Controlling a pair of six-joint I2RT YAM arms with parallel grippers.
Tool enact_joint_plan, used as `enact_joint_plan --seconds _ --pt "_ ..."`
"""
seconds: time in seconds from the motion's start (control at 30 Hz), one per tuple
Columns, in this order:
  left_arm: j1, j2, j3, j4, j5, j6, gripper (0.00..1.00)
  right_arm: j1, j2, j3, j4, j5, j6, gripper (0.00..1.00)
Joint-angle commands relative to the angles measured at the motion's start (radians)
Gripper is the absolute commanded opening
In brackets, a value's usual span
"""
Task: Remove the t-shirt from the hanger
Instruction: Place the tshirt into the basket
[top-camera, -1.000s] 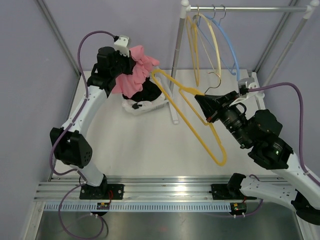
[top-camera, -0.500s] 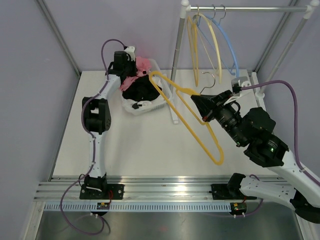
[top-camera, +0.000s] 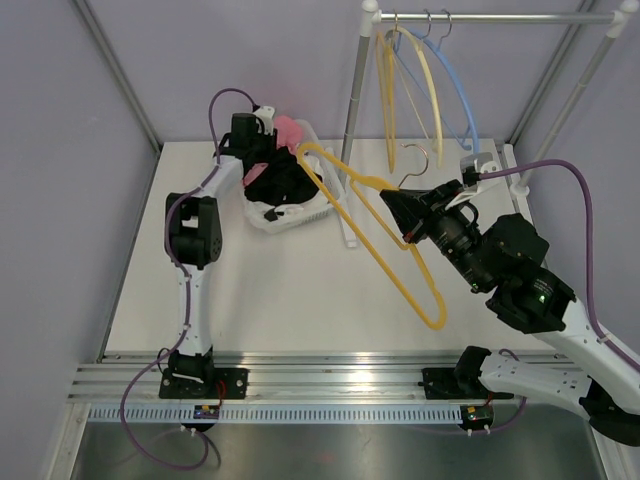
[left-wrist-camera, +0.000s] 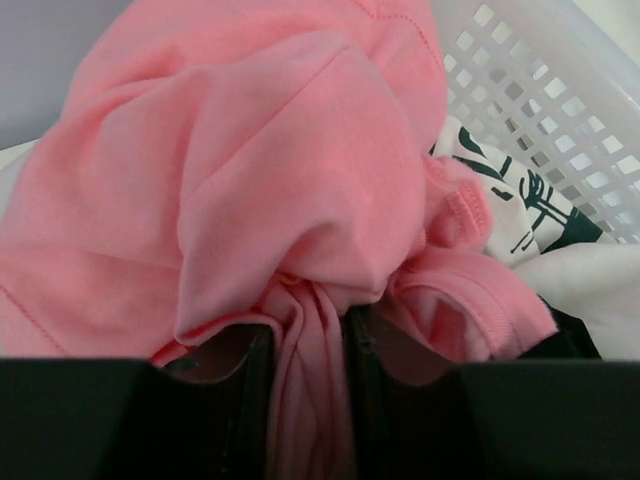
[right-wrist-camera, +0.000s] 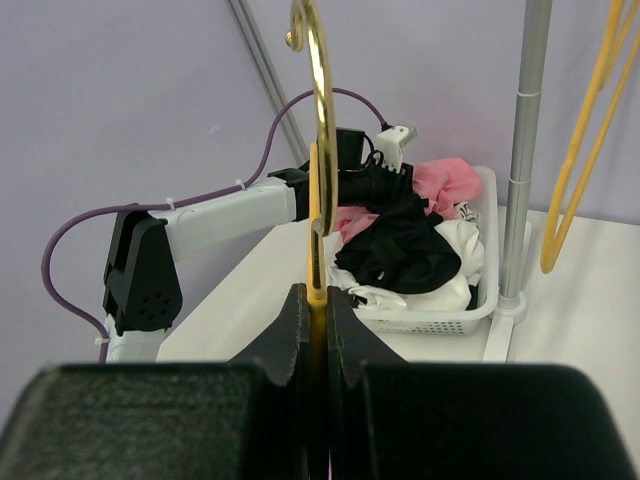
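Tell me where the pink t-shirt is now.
Top view: the pink t-shirt lies in the white basket, far across the table, just left of the rack post.

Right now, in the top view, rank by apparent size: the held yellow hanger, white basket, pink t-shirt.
1. yellow hanger, widest span, though it is lifted nearer the camera.
2. white basket.
3. pink t-shirt; only a small patch shows.

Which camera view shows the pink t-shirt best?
The left wrist view: the pink t-shirt fills most of the frame, folds clear. The top external and right wrist views show only a small pink patch in the basket.
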Motion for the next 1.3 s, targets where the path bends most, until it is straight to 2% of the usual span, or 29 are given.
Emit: enact_joint_plan --seconds 0.0,0.17,0.27,0.5,0.63,0.73,0.77,0.8,0.9,1.0,1.13,1.23,1.27 --pt "-0.001 -0.094 0.009 -0.012 0.013 0.02 0.36 -0.001 -0.011 0.035 0.07 -0.008 0.01 0.0" --pt "-0.001 -0.178 -0.014 0.024 0.026 0.03 0.68 -0.001 -0.019 0.03 0.07 -0.005 0.007 0.0" --pt "-0.001 -0.246 -0.021 0.049 0.039 0.026 0.78 -0.001 -0.015 0.034 0.07 -0.006 0.007 0.0" --pt "-0.001 -0.357 -0.035 0.044 0.035 0.04 0.79 -0.001 -0.008 0.04 0.064 -0.006 0.005 0.0" --pt "-0.001 -0.47 -0.116 0.044 0.001 0.043 0.82 -0.001 -0.021 0.04 0.056 -0.005 0.004 0.0" --pt "-0.001 -0.571 -0.273 0.087 0.001 0.026 0.85 -0.001 -0.048 0.035 0.05 -0.005 0.001 0.0" --pt "-0.001 -0.65 -0.322 0.109 0.019 0.021 0.86 -0.001 -0.054 0.038 0.046 -0.009 -0.005 0.0" --pt "-0.001 -0.692 -0.437 0.163 0.029 0.018 0.86 -0.001 -0.068 0.043 0.043 -0.016 -0.012 0.0" --pt "-0.001 -0.849 -0.648 0.277 0.079 0.0 0.88 -0.001 -0.068 0.09 -0.01 -0.01 -0.032 0.0" --pt "-0.001 -0.98 -0.774 0.337 0.124 -0.02 0.89 -0.001 -0.083 0.118 -0.031 0.03 -0.056 0.0" --pt "-0.001 -1.103 -0.99 0.417 0.22 -0.054 0.9 -0.001 -0.14 0.093 0.025 0.052 -0.087 0.0" --pt "-0.011 -1.157 -1.118 0.503 0.333 -0.092 0.91 -0.001 -0.151 0.118 0.035 0.102 -0.107 0.0" --pt "-0.037 -1.165 -1.139 0.521 0.332 -0.095 0.91 -0.001 -0.142 0.141 0.029 0.119 -0.123 0.0"
